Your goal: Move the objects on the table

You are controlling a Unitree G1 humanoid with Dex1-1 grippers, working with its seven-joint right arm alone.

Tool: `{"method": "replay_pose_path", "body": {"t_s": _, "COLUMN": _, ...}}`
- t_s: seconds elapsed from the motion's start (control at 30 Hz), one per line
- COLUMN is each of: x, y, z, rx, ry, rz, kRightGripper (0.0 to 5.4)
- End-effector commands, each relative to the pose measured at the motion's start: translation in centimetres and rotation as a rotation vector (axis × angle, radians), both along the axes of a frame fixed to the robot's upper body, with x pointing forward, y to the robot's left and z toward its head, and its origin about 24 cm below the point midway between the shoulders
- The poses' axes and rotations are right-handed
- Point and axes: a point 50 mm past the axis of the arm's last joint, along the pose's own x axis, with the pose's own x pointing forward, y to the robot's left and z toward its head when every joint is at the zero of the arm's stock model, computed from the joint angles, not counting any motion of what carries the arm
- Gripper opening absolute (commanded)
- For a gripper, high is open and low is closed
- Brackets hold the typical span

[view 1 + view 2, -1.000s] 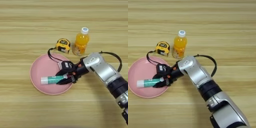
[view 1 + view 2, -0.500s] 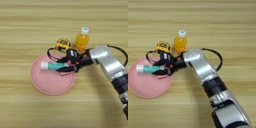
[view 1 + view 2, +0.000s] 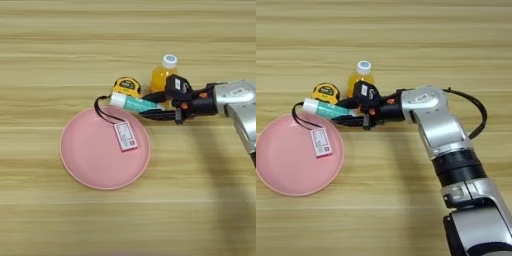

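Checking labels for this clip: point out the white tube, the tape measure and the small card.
white tube (image 3: 134, 103), left eye view, teal label.
tape measure (image 3: 126, 86), left eye view, yellow case top.
small card (image 3: 321, 142), right eye view, card's middle.

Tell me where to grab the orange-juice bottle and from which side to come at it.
Grip the orange-juice bottle across its round body, just under the white cap. It stands upright, so a level two-finger pinch should suit it. Come from its right or far side: the tape measure sits close on its left, and the right gripper, holding the white tube, crosses in front.
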Motion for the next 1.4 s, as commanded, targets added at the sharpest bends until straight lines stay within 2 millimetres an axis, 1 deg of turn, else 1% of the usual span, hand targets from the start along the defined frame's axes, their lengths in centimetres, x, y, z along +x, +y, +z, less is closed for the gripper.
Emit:
{"method": "replay_pose_path", "body": {"t_s": 0.03, "x": 1.7, "y": -1.6, "z": 3.1, "rx": -0.004, "ry": -0.127, "rz": -0.077, "kRightGripper": 1.67}}
{"method": "replay_pose_path", "body": {"t_s": 0.13, "x": 2.1, "y": -2.3, "z": 2.4, "rx": -0.005, "ry": -0.095, "rz": -0.115, "kRightGripper": 1.67}}
{"method": "replay_pose_path", "body": {"t_s": 0.3, "x": 2.2, "y": -2.9, "z": 1.3, "rx": -0.011, "ry": -0.052, "rz": -0.138, "kRightGripper": 1.67}}
{"method": "replay_pose_path", "body": {"t_s": 0.47, "x": 2.7, "y": -3.7, "z": -0.4, "rx": -0.025, "ry": 0.015, "rz": -0.191, "kRightGripper": 1.67}}
{"method": "replay_pose_path", "body": {"t_s": 0.7, "x": 3.2, "y": -4.6, "z": -1.7, "rx": -0.033, "ry": 0.066, "rz": -0.245, "kRightGripper": 1.67}}
{"method": "replay_pose_path", "body": {"t_s": 1.1, "x": 3.5, "y": -4.6, "z": -2.4, "rx": -0.043, "ry": 0.080, "rz": -0.255, "kRightGripper": 1.67}}
{"method": "replay_pose_path", "body": {"t_s": 1.13, "x": 3.5, "y": -4.6, "z": -2.5, "rx": -0.044, "ry": 0.079, "rz": -0.255, "kRightGripper": 1.96}}
{"method": "replay_pose_path", "body": {"t_s": 1.23, "x": 3.5, "y": -4.5, "z": -2.5, "rx": -0.045, "ry": 0.076, "rz": -0.254, "kRightGripper": 2.28}}
{"method": "replay_pose_path", "body": {"t_s": 1.4, "x": 3.6, "y": -4.5, "z": -2.5, "rx": -0.045, "ry": 0.073, "rz": -0.255, "kRightGripper": 2.98}}
